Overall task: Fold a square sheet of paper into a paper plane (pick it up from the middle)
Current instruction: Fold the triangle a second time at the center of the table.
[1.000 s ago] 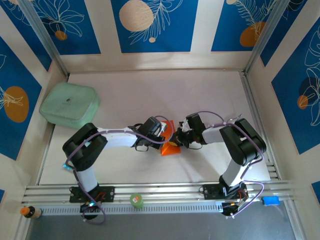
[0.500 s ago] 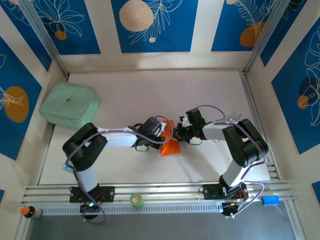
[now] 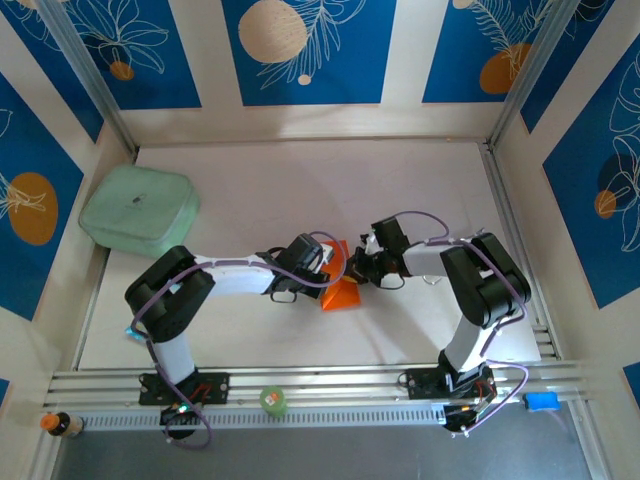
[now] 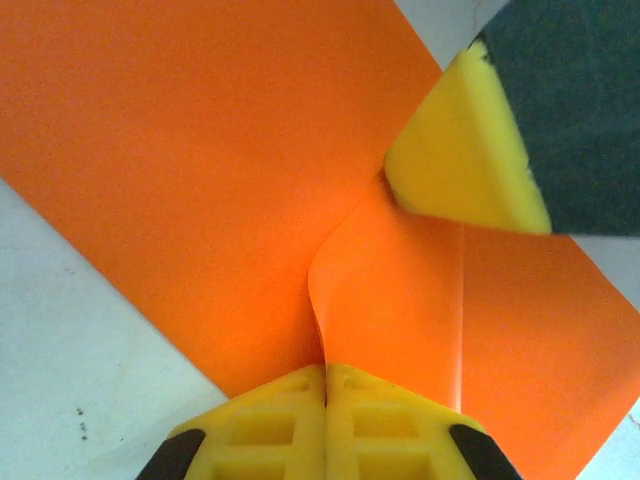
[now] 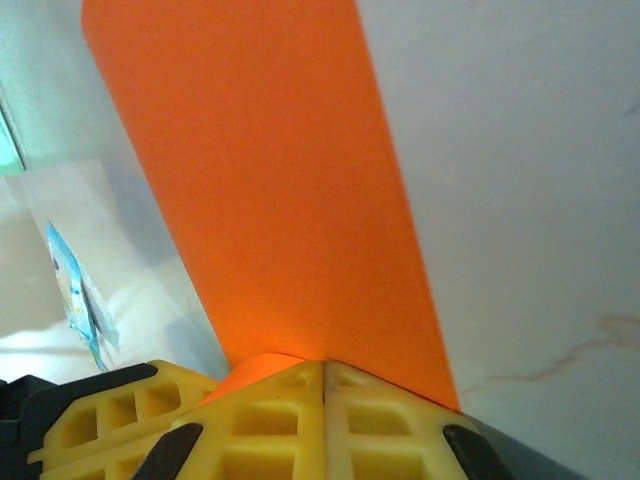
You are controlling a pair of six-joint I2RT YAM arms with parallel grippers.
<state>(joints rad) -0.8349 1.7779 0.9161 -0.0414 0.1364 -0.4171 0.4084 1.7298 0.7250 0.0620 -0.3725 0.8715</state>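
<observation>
Near the centre of the top view, the square sheet of paper (image 3: 342, 292) shows as a small bright orange wedge on the pale table (image 3: 300, 180), caught between both arms. The left gripper (image 4: 325, 385) has its yellow jaws pressed together on a raised curl of the sheet. The right gripper (image 5: 325, 372) is likewise clamped on a smooth orange strip; whether any crease is sharp is hard to tell

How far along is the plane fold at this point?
Done: only a ridge pinched up in the middle of the paper. In hand: the left gripper and right gripper are both shut on it. Left: nearly everything; most of the sheet lies flat on the table, with no pointed nose or sharp centre crease visible.
</observation>
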